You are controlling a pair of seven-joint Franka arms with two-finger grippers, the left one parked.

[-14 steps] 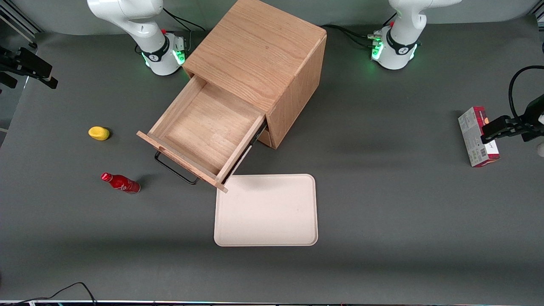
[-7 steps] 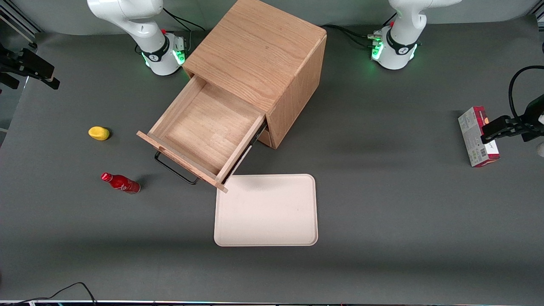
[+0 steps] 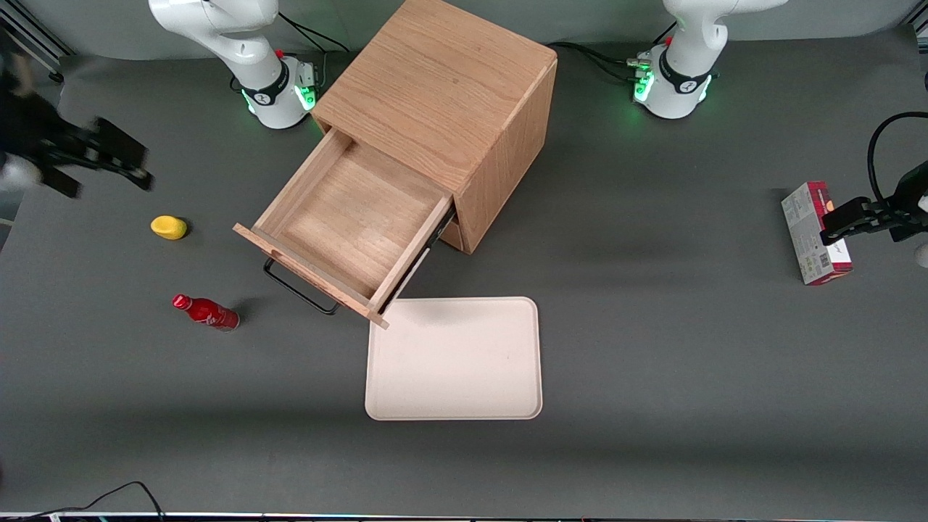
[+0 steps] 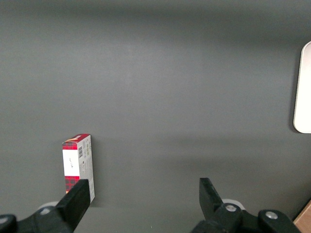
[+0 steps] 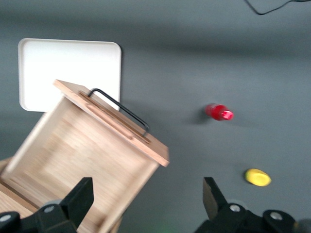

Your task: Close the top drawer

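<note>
Looking at the top drawer (image 3: 355, 221), we see it pulled far out of the cabinet (image 3: 442, 94), mid-frame in the front view, its front panel and black handle (image 3: 297, 290) facing the frame's lower left. Our hand (image 3: 80, 156) hangs at the upper left edge, blurred, well apart from it, fingers spread wide and holding nothing in the wrist view. So the drawer sits sideways from us toward the frame's centre; we'd guess the push has to run along its slide axis, back into the cabinet.
</note>
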